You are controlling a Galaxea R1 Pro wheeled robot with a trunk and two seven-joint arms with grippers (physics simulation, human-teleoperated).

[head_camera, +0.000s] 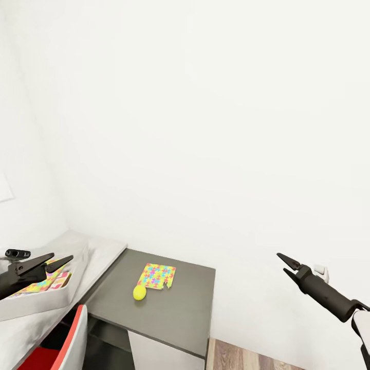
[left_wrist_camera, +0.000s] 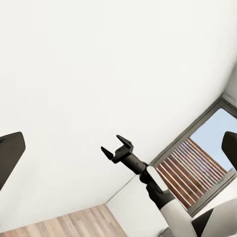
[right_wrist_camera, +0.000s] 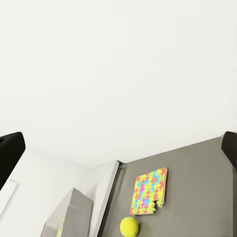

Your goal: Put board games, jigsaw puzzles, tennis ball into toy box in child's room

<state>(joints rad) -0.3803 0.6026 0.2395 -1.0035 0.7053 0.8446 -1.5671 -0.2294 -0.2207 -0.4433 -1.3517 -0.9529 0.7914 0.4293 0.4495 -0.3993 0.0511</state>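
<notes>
A jigsaw puzzle of yellow, pink, blue and green pieces lies flat on the dark grey corner section of the table. The tennis ball rests against its near corner. In the right wrist view the puzzle and ball lie together on the same surface. The toy box stands on the light grey top at the left, with colourful flat toys inside. My left gripper hovers short of the box, open and empty. Off to the right of the table, my right gripper hangs open and empty in the air.
A red chair is tucked under the table's near left side. White walls close the corner behind the table. Wood plank floor shows to the right of the table. The left wrist view shows my right gripper before a grey-framed window.
</notes>
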